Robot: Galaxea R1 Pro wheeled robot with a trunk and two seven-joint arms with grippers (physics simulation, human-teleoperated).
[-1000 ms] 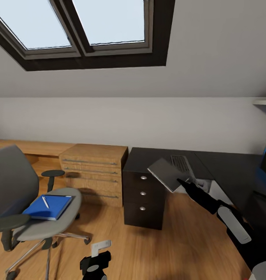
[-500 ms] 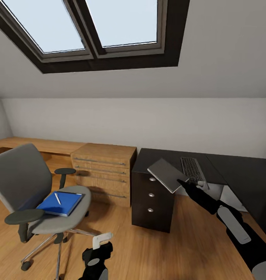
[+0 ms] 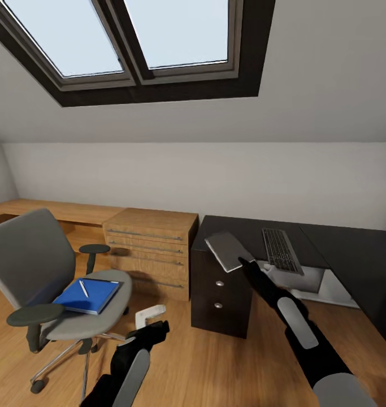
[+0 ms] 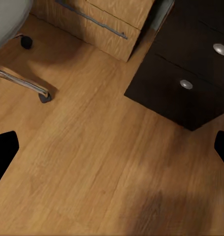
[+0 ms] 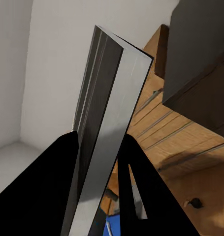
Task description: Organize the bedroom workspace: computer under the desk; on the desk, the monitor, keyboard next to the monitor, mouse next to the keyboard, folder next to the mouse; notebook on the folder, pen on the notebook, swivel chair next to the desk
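Note:
My right gripper [image 3: 242, 262] is shut on the notebook [image 3: 226, 250], a thin grey rectangle held tilted over the near-left corner of the black desk [image 3: 339, 254]; whether it touches the top I cannot tell. The right wrist view has the notebook [image 5: 104, 123] edge-on between the black fingers [image 5: 57, 191]. The keyboard [image 3: 281, 249] lies on the desk just right of it. At left, the swivel chair [image 3: 26, 265] carries the blue folder [image 3: 86, 296] with the pen [image 3: 83, 288] on it. My left gripper [image 3: 152, 323] hangs open over the floor [image 4: 112, 147]. The monitor and mouse are out of view.
The desk's black drawer unit [image 3: 218, 297] with silver knobs [image 4: 186, 84] stands beside a light-wood drawer chest [image 3: 150, 246]. A white panel [image 3: 328, 291] sits under the desk top. A chair castor [image 4: 45, 97] is near my left gripper. Wood floor lies open between chair and drawers.
The camera first turned left. Since then my right arm has carried the notebook left and farther out, over the desk corner. My left arm has risen and reached forward.

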